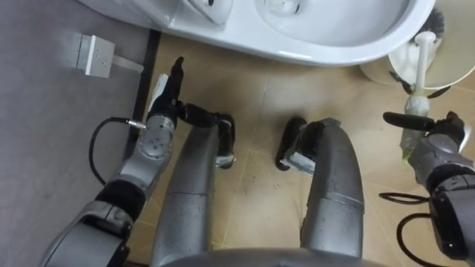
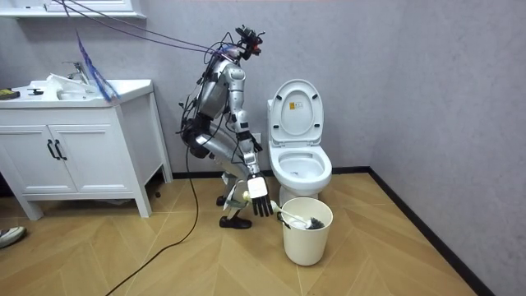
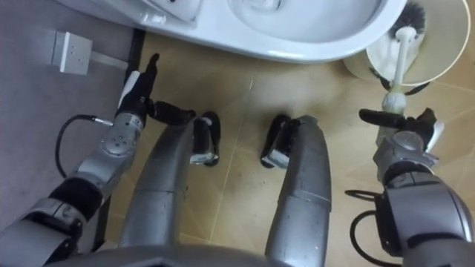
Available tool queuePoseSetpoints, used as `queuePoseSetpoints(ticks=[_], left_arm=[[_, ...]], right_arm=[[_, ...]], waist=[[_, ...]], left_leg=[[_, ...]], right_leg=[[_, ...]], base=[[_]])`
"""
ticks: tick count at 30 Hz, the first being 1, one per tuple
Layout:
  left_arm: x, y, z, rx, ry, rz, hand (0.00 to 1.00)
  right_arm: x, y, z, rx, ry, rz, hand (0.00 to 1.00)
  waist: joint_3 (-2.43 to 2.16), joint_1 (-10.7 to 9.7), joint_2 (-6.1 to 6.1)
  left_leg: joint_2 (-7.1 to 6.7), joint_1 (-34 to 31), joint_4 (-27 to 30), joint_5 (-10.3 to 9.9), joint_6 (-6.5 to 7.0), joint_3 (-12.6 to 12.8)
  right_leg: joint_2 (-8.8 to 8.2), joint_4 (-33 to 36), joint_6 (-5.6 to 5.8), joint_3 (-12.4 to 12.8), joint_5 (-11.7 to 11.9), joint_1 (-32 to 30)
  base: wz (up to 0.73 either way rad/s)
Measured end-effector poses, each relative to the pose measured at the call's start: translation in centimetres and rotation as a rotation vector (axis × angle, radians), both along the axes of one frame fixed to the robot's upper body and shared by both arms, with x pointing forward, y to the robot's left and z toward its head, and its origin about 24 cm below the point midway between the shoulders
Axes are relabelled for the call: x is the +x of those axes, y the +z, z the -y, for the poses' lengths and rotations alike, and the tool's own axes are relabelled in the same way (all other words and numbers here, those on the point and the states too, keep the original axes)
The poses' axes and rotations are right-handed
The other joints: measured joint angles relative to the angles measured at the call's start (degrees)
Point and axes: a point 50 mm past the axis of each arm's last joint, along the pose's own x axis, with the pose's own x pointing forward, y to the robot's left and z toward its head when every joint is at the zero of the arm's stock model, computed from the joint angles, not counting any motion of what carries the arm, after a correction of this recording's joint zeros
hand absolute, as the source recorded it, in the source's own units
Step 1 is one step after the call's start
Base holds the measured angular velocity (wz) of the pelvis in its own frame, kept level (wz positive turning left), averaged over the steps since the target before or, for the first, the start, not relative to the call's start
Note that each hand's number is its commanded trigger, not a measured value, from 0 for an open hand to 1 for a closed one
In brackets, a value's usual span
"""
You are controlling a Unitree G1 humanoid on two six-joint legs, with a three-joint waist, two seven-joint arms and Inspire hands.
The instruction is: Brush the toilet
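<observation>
Left eye view: right hand (image 1: pixel 429 133) beside the bucket (image 1: pixel 460 59), fingers straight, gripping nothing. The brush (image 1: pixel 421 67) has its handle end right at them and its bristles in the bucket. Left hand (image 1: pixel 168 87) straight-fingered, empty, by the baseboard (image 1: pixel 146 74).

Room view: robot bends before the toilet (image 2: pixel 300 177).

Right eye view: handle tip touching fingers or just shy, can't tell. Best to curl round the handle fully, then lift straight.
</observation>
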Motion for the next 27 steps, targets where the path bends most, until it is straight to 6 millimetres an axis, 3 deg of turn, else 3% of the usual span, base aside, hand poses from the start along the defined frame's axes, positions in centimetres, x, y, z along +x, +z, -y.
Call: queuePoseSetpoints(ticks=[4, 5, 6, 16, 27], left_arm=[[-0.5, -0.1, -0.3, -0.003, -0.005, -0.001, 0.00], [-0.5, -0.2, -0.3, -0.004, -0.007, -0.005, 0.00], [-0.8, -0.4, -0.4, -0.005, -0.009, -0.014, 0.00], [-1.5, -0.9, 0.0, -0.002, -0.030, -0.037, 0.00], [-2.3, -1.0, 0.2, -0.017, -0.033, -0.037, 0.00]], right_arm=[[-0.8, -0.6, 0.3, 0.018, 0.072, -0.024, 0.00], [-1.0, -0.7, 0.3, 0.020, 0.084, -0.030, 0.81], [-1.3, -0.9, 0.4, 0.031, 0.099, -0.037, 1.00], [-2.1, -1.8, -0.1, 0.072, 0.209, -0.087, 1.00], [-2.1, -2.1, -0.6, 0.138, 0.183, -0.079, 1.00]], waist=[[-0.08, 0.09, 0.14], [-0.09, 0.09, 0.16], [-0.11, 0.06, 0.19], [-0.21, 0.82, 0.47], [-0.21, 1.26, 0.47]], left_leg=[[0.00, 0.03, 0.32, -0.48, 0.06, 0.21], [0.00, 0.04, 0.32, -0.53, 0.08, 0.25], [0.03, 0.06, 0.32, -0.64, 0.13, 0.36], [0.02, 0.09, 0.56, -0.74, 0.13, 0.41], [0.25, 0.06, 1.83, -0.88, 0.05, -0.11]], right_leg=[[-0.01, 0.47, 0.13, 0.25, -0.51, -0.12], [-0.01, 0.49, 0.14, 0.29, -0.55, -0.14], [0.02, 0.54, 0.20, 0.42, -0.64, -0.18], [0.01, 0.77, 0.24, 0.49, -0.67, -0.17], [0.45, 1.33, 0.24, 0.51, -0.68, 0.16]], base=[[0.00], [0.00], [0.00], [0.00], [-0.01]])
